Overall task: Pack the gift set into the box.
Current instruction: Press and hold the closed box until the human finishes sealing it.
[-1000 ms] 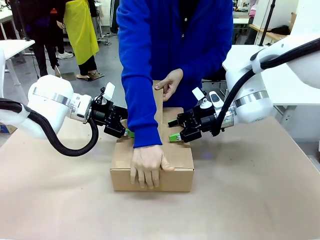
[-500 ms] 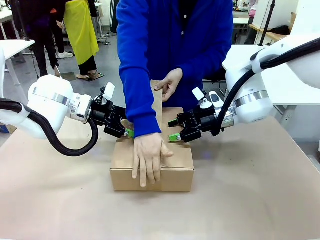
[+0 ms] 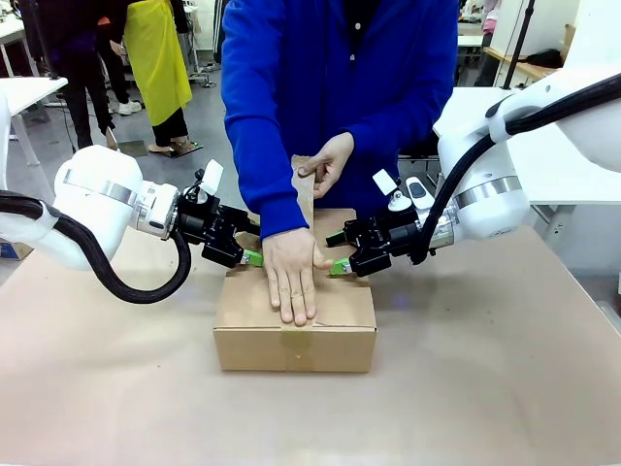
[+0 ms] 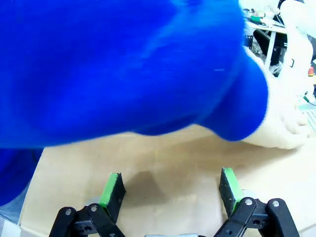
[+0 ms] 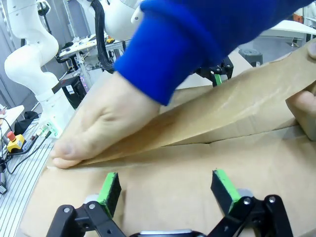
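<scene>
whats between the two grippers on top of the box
In the front view, the person's hand pressing brown tape flat on the box.

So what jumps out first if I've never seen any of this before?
A person in a bright blue sleeve presses one hand flat on a closed brown box mid-table and draws brown tape along its top. Two white robot arms flank it, the left gripper and the right gripper with green fingers open over its top.

Front view across the table (image 3: 505, 388); both wrist views close over the box (image 3: 340, 306) top
</scene>
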Motion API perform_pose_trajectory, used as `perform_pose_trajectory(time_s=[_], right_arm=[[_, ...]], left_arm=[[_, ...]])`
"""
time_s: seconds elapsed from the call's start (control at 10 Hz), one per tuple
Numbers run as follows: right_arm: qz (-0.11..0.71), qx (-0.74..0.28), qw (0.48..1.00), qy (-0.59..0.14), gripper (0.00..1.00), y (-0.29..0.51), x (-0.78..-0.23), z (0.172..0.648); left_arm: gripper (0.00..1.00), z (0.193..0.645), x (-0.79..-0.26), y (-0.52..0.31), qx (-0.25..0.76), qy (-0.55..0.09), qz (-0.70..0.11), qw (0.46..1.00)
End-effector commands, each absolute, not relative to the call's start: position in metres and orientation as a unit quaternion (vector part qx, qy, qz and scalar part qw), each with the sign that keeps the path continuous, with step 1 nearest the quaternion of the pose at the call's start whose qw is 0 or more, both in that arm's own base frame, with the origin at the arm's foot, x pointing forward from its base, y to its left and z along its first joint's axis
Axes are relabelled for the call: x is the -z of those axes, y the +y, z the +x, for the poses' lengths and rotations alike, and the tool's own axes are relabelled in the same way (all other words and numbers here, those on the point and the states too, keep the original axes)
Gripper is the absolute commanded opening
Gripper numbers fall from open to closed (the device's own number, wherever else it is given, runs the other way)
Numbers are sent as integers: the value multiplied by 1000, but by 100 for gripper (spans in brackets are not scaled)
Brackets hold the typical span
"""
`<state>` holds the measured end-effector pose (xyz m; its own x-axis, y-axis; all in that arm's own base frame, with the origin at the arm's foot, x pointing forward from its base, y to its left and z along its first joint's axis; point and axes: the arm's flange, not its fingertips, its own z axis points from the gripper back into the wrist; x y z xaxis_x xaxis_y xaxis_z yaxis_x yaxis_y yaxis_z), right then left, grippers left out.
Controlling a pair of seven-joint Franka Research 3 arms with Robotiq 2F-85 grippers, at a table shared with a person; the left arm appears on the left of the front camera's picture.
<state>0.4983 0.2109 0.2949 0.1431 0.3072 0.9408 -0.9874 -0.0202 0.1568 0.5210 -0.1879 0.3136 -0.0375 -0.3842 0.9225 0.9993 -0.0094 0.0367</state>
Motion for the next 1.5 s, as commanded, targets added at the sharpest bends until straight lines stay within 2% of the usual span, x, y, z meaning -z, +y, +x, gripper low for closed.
perform_pose_trajectory(time_s=[0.0,1.4], right_arm=[[457,-544,601,-365,100,211,-293,498],[457,-544,601,-365,100,211,-293,498]], left_arm=[[100,519,-310,-189,602,-402,-386,572],[100,519,-310,-189,602,-402,-386,572]])
